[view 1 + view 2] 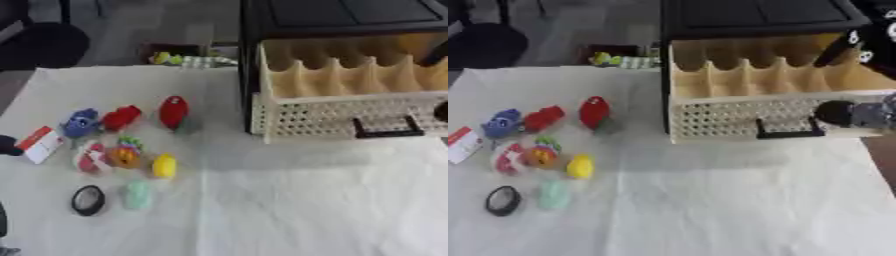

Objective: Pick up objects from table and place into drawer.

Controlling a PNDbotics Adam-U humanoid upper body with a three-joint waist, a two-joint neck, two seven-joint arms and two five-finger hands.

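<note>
Small toys lie on the white cloth at the left: two red ones (173, 111) (121, 117), a blue one (80, 122), a pink-white one (90, 159), an orange many-coloured one (125, 154), a yellow one (164, 165) and a pale green one (136, 194). Beside them are a black ring (87, 200) and a white-red card (39, 144). The cream drawer (737, 117) stands pulled out, with wooden dividers inside. My right hand (837, 113) is a dark blur just right of the black handle (787, 131). Only a dark sliver of my left hand (3, 220) shows at the left edge.
The drawer sits in a black cabinet (350, 15) at the back right. A dark box with yellow and green things (184, 59) lies beyond the table's far edge. More of my right arm (868, 40) hangs over the drawer's right end. White cloth (289, 200) covers the near right.
</note>
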